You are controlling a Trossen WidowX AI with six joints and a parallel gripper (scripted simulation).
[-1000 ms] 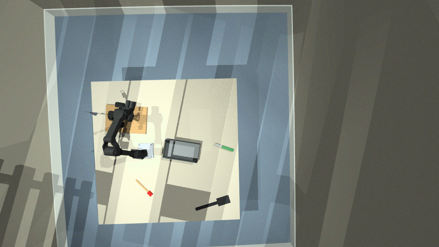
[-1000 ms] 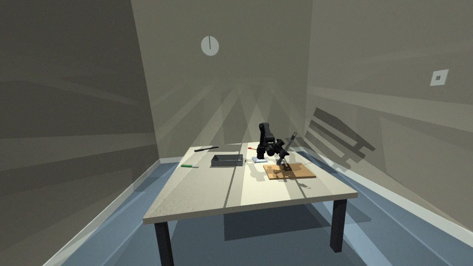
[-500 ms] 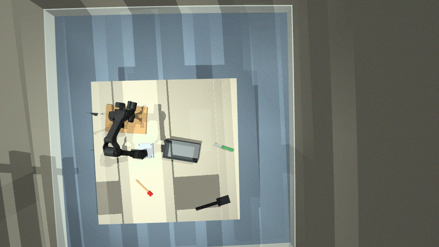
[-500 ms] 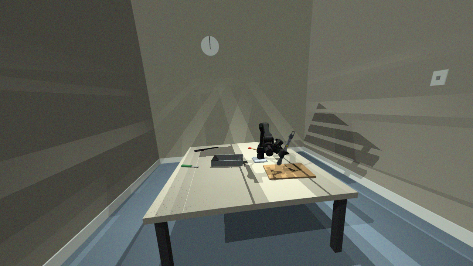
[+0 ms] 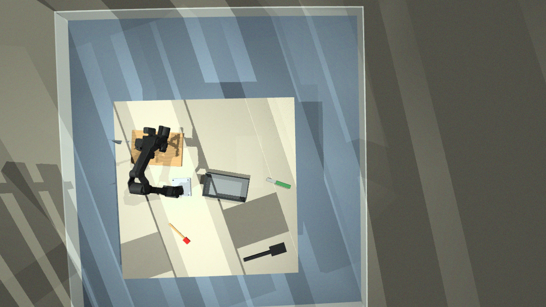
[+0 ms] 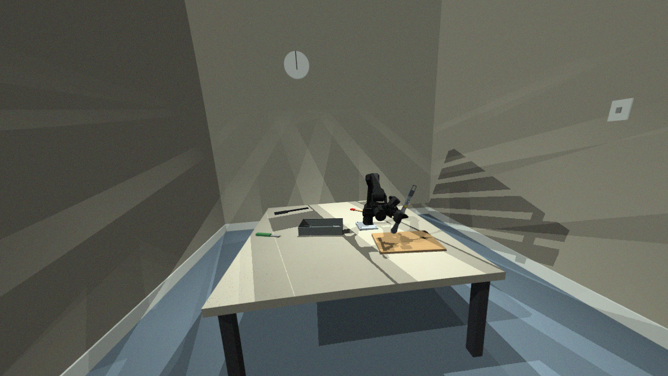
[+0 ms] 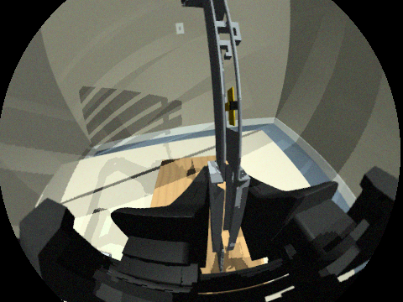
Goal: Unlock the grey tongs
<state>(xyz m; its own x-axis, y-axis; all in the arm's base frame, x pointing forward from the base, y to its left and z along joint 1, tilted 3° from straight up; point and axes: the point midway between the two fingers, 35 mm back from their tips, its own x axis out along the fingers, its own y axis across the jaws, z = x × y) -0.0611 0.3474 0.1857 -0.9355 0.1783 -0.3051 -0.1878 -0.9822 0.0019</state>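
The grey tongs (image 5: 117, 141) (image 6: 408, 198) (image 7: 219, 105) are held off the table, steeply tilted. Their hinge end is up and their tips point down, low near the board's back edge in the exterior view. Their two arms are close together, with a yellow piece between them. I cannot tell whether the lock is released. My gripper (image 6: 401, 216) (image 7: 215, 169) is shut on the tongs' arms; in the top view the arm hides it. The wooden board (image 5: 175, 160) (image 6: 420, 247) (image 7: 168, 184) lies flat below. I cannot tell whether the tips touch it.
The roasting tin (image 5: 204, 186) (image 6: 320, 231) stands beside the robot's white base plate (image 5: 186, 181). A green-handled tool (image 5: 283, 184) (image 6: 263, 234), a red-headed tool (image 5: 186, 240) and a black spatula-like tool (image 5: 277, 249) (image 6: 290, 210) lie farther off on the table.
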